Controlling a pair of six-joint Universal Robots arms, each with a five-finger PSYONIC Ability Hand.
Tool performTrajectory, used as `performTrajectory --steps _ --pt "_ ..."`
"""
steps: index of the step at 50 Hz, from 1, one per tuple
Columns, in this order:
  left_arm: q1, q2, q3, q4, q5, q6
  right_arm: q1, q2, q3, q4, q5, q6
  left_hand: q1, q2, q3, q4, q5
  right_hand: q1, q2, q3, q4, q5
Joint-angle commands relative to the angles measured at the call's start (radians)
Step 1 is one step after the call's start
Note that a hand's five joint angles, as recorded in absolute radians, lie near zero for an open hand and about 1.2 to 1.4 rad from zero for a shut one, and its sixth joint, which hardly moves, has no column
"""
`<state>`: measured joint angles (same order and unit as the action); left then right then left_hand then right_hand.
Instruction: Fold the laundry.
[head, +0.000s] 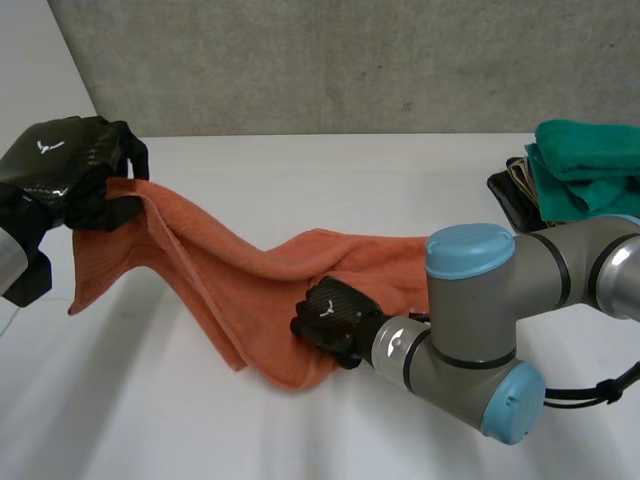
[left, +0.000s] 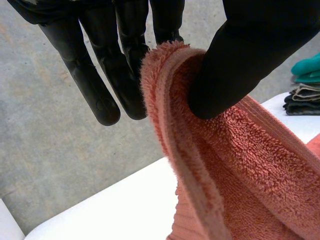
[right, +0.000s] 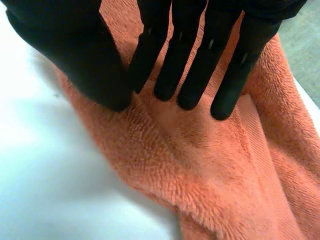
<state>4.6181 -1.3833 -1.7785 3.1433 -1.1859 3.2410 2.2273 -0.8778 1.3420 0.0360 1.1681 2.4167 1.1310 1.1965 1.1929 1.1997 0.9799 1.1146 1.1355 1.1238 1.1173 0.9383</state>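
Observation:
An orange towel (head: 220, 270) stretches from my raised left hand (head: 70, 165) down across the white table (head: 330, 180) to my right hand (head: 330, 312). In the left wrist view the thumb (left: 240, 60) pinches the towel's hemmed edge (left: 165, 90) against straight fingers, so a corner hangs in the air. My right hand (right: 190, 60) sits low on the towel (right: 200, 165) near its front edge. Its thumb is drawn in against nearly straight fingers, and the tips nip the cloth on the table.
A stack of folded cloths stands at the back right, with a teal towel (head: 590, 165) on top of dark pieces (head: 515, 195); the stack (left: 305, 85) also shows beyond my left hand. My right arm's wrist (head: 480, 330) lies over the front right of the table. A grey wall closes the back.

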Motion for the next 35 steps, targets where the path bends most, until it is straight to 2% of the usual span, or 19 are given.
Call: performTrajectory --steps 1,6,7,11,15,18,23,28,33,34,35 --pt "0.033 0.01 0.018 -0.005 -0.014 -0.009 -0.023 -0.091 -0.001 -0.011 0.099 0.044 0.265 0.2 0.203 0.197 0.242 0.282 0.261 0.273 0.279 0.283" --pt "0.068 0.033 0.013 -0.029 0.003 -0.024 -0.093 -0.295 0.042 -0.004 0.124 0.055 0.265 0.2 0.203 0.197 0.242 0.282 0.261 0.273 0.279 0.283" --pt "0.07 0.038 0.01 -0.034 0.009 -0.026 -0.125 -0.369 0.052 0.022 0.133 0.045 0.265 0.2 0.203 0.197 0.242 0.282 0.261 0.273 0.279 0.283" --pt "0.074 0.05 -0.012 -0.064 0.046 -0.021 -0.21 -0.515 0.077 0.177 0.162 0.006 0.265 0.2 0.203 0.197 0.242 0.282 0.261 0.273 0.279 0.283" --pt "0.071 0.052 -0.047 -0.097 0.086 -0.015 -0.241 -0.558 0.112 0.335 0.153 -0.043 0.265 0.2 0.203 0.197 0.242 0.282 0.261 0.273 0.279 0.283" --pt "0.064 0.043 -0.087 -0.112 0.11 -0.009 -0.248 -0.541 0.131 0.386 0.153 -0.067 0.265 0.2 0.203 0.197 0.242 0.282 0.261 0.273 0.279 0.283" --pt "0.035 -0.016 -0.15 -0.086 0.124 0.006 -0.248 -0.423 0.169 0.345 0.186 -0.056 0.265 0.2 0.203 0.197 0.242 0.282 0.261 0.273 0.279 0.283" --pt "-0.008 -0.12 -0.163 -0.029 0.098 0.034 -0.247 -0.294 0.167 0.256 0.248 -0.008 0.265 0.2 0.203 0.197 0.242 0.282 0.261 0.273 0.279 0.283" --pt "-0.035 -0.227 -0.147 -0.009 0.043 0.081 -0.216 -0.204 0.143 0.251 0.315 0.004 0.265 0.2 0.203 0.197 0.242 0.282 0.261 0.273 0.279 0.283" --pt "-0.036 -0.238 -0.142 -0.012 0.036 0.089 -0.207 -0.202 0.134 0.245 0.334 0.008 0.265 0.2 0.203 0.197 0.242 0.014 -0.007 0.005 0.011 0.016" --pt "-0.039 -0.247 -0.14 -0.014 0.028 0.097 -0.204 -0.205 0.129 0.239 0.338 0.012 0.265 0.2 0.203 0.197 0.242 -0.128 -0.149 -0.137 -0.131 -0.127"
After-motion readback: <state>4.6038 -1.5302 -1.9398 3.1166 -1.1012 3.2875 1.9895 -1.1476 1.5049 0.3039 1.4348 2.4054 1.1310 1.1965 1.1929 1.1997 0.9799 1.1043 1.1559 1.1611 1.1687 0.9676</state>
